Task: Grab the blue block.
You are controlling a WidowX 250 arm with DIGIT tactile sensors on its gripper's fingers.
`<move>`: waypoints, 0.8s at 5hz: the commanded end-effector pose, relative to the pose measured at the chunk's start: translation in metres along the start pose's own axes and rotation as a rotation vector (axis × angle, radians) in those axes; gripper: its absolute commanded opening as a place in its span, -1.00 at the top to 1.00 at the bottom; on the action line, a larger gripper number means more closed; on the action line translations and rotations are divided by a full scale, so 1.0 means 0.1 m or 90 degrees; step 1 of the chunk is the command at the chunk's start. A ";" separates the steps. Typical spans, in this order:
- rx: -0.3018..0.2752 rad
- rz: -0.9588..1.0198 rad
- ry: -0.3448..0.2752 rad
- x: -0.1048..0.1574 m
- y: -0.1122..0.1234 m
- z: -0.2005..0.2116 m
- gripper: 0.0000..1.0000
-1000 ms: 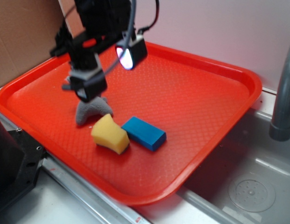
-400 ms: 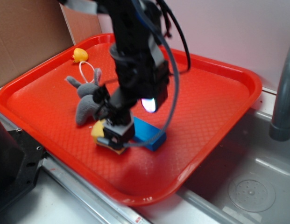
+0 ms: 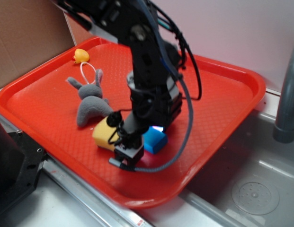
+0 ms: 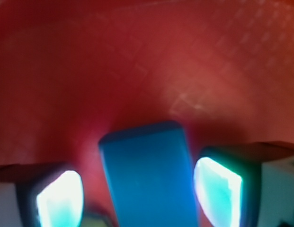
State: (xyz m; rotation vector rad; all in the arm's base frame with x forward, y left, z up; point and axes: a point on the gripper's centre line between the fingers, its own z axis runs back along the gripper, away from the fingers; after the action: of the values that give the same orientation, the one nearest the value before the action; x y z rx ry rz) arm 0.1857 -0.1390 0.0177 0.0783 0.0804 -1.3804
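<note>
Red plastic with a fine waffle texture makes up the tray [image 3: 218, 94], and everything else sits in relation to it. Toward its near edge lies the blue block [image 3: 155, 140], only one end of it showing in the exterior view because the black arm [image 3: 149, 71] has its lower end right over it. The gripper [image 4: 139, 191] is down at the block: in the wrist view the two fingers [image 4: 218, 189] stand one on each side of the blue brick, spread apart with a sliver of red tray visible between each pad and the block's long sides, so the jaws are parted and not pressing on anything. The block runs lengthwise between them, flat on the tray floor. Just beside the block, on the side nearer the tray's left rim, is the yellow sponge wedge [image 3: 105, 133], partly hidden by the gripper's body. Touching or nearly touching the sponge, farther in from the near edge, a grey stuffed bunny [image 3: 90, 101] lies with its ears pointing toward the far left corner, where a small yellow rubber duck [image 3: 81, 56] sits against the rim. Past the tray's right rim stands a grey faucet pipe [image 3: 286, 94] above a steel sink [image 3: 251, 189].
</note>
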 end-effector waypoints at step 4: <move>-0.019 0.242 -0.073 -0.34 0.16 0.69 1.00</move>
State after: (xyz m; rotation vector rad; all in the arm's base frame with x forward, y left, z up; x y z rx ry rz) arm 0.2010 -0.0988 0.0818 -0.0112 0.0491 -1.0094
